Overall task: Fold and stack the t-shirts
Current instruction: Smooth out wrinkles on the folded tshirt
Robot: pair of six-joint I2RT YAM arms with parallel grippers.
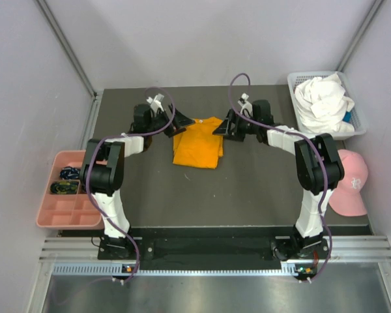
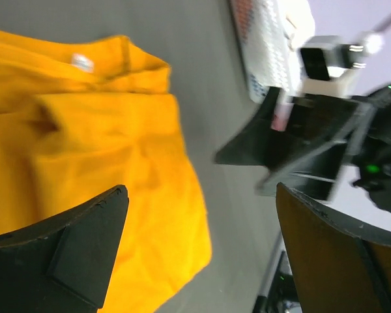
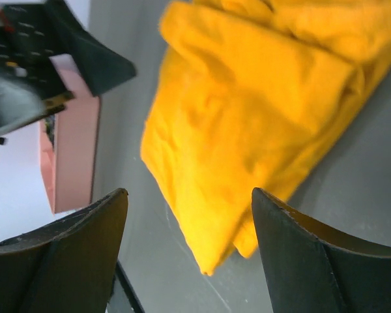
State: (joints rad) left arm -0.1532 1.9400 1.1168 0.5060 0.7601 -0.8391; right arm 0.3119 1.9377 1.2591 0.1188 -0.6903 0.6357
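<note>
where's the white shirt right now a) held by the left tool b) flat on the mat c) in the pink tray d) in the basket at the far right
d, the white shirt lies bunched inside the basket at the far right.

The top external camera is looking steeply down from above and behind the arm bases, taking in the whole table (image 1: 247,189) from well back; the left wrist camera is riding close over the orange t-shirt (image 2: 104,150), facing past the left gripper (image 2: 201,190) toward the right gripper (image 2: 274,150) and the white basket (image 2: 264,45); the right wrist camera is hanging equally near, facing the opposite way across the same cloth toward the pink tray (image 3: 72,150); all three views are sharing the orange t-shirt, and each wrist camera is catching the other arm's gripper.
</note>
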